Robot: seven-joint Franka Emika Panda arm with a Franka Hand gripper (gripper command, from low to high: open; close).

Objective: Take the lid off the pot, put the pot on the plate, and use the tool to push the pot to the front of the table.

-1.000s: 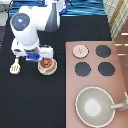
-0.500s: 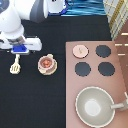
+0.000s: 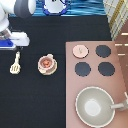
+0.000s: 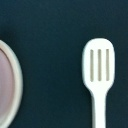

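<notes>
Hand: the hand (image 3: 10,44) hovers above the tool (image 3: 16,63) at the exterior view's left; it is open and empty.
Tool: untouched on the bench (image 3: 35,100).
Pot: the pot (image 3: 46,63) sits on the plate (image 3: 40,69).
Lid: the lid (image 3: 79,50) is off, on the stove.
Left: the grasp and the push.

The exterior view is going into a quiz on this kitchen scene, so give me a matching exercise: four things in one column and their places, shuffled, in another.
Things:
1. lid
2. pot
3. tool
4. gripper

Places:
A. on the plate, on the black table
B. at the exterior view's left edge, above the tool
C. on the stove counter, beside the burners
D. flat on the table, to the exterior view's left of the pot

Pairs: 1-C, 2-A, 3-D, 4-B
</notes>
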